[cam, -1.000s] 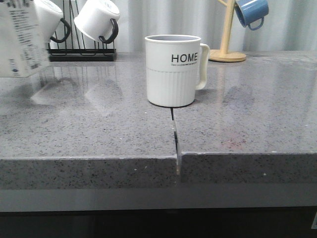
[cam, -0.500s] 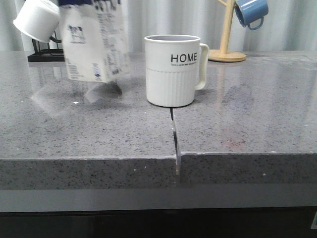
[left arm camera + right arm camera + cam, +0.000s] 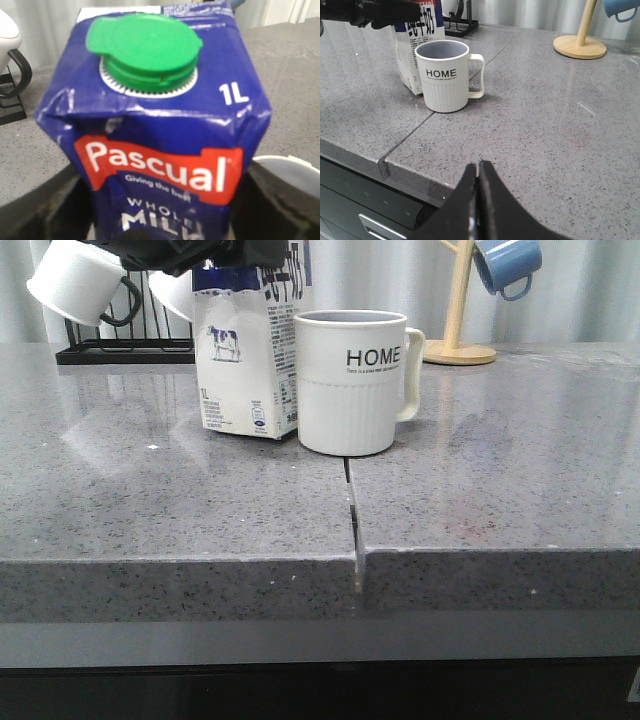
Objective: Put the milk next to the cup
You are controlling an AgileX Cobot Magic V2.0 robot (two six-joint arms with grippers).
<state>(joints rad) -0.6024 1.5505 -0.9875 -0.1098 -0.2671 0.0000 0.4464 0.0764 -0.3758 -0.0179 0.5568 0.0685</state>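
The milk [image 3: 245, 360], a white carton with a blue top and a cow picture, stands upright on the grey counter just left of the cup [image 3: 350, 380]. From the front their sides seem to touch or nearly touch. The cup is a large white ribbed mug reading "HOME", handle to the right. My left gripper [image 3: 190, 252] is partly open around the carton's top; in the left wrist view [image 3: 162, 210] its fingers flank the blue carton [image 3: 160, 125] with its green cap. My right gripper [image 3: 478, 167] is shut and empty near the counter's front edge, well short of the cup [image 3: 444, 80].
A black rack with small white mugs [image 3: 75, 285] stands at the back left. A wooden mug tree [image 3: 458, 310] with a blue mug [image 3: 508, 262] stands at the back right. A seam [image 3: 354, 510] runs from the cup to the counter's front edge.
The milk carton has moved from the far left, held tilted in the air, rightward and down. It now stands upright beside the cup. The cup has not moved.
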